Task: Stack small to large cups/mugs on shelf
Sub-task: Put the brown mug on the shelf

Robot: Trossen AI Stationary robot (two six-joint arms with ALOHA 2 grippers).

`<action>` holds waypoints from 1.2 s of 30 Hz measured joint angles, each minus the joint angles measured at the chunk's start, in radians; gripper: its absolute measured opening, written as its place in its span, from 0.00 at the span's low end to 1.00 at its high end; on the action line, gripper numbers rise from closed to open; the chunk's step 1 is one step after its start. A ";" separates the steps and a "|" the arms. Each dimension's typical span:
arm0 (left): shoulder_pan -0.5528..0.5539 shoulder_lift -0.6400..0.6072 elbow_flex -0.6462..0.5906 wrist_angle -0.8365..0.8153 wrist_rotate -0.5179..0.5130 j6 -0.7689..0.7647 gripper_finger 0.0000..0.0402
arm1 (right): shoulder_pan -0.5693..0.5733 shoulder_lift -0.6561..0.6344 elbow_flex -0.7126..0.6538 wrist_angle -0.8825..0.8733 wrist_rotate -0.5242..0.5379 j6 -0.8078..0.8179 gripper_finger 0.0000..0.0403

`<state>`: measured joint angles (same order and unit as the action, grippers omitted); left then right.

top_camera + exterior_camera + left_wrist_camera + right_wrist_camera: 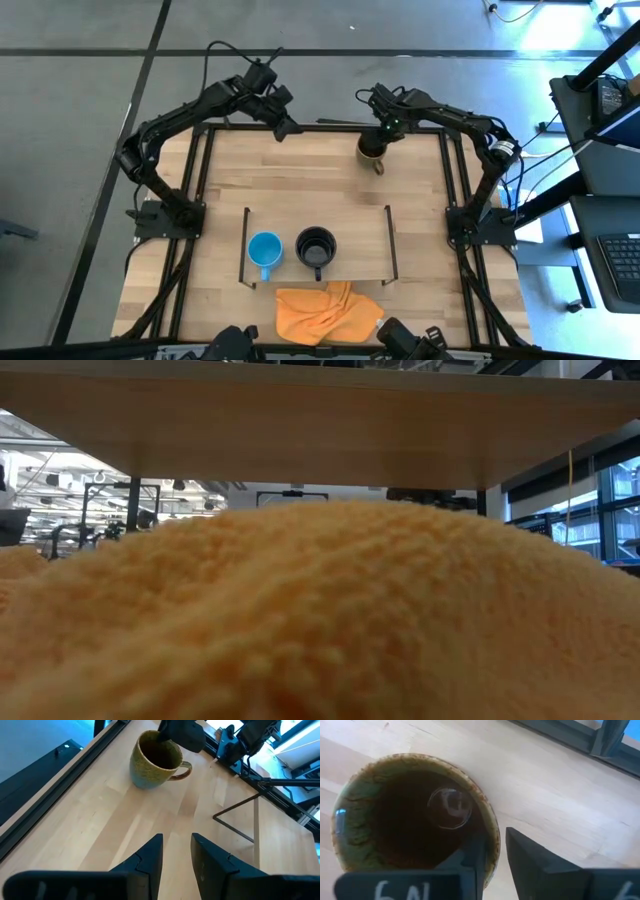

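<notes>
The larger olive-brown glazed mug (371, 150) is located at the far right of the tabletop (300, 180), handle pointing near. Its rim is straddled by the right tool (492, 857), 1 finger inside, jaws narrowly parted. The left tool (176, 852), slightly open and empty, is positioned above the far edge, near the middle.

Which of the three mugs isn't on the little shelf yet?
The olive-brown mug, standing on the tabletop at the far edge, with the right gripper straddling its rim. The light-blue mug and black mug already stand on the shelf.
</notes>
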<state>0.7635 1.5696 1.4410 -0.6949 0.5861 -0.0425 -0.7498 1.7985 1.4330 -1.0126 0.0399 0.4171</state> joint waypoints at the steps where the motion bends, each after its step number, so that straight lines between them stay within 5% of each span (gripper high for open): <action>1: -0.001 0.000 0.000 -0.001 0.000 0.000 0.23 | 0.000 0.000 0.000 0.000 0.001 0.000 0.19; 27: 0.000 -0.030 0.000 -0.008 0.000 0.026 0.23 | 0.008 -0.008 -0.063 0.057 -0.014 0.006 0.11; 32: 0.004 -0.055 0.000 -0.007 -0.027 0.027 0.23 | 0.010 0.006 -0.053 0.064 -0.042 0.022 0.17; 36: 0.010 -0.068 0.000 -0.008 -0.031 0.027 0.23 | 0.014 0.006 -0.037 0.045 -0.097 0.021 0.11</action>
<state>0.7731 1.5012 1.4406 -0.7025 0.5556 -0.0158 -0.7356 1.8042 1.3960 -0.9678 -0.0569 0.4378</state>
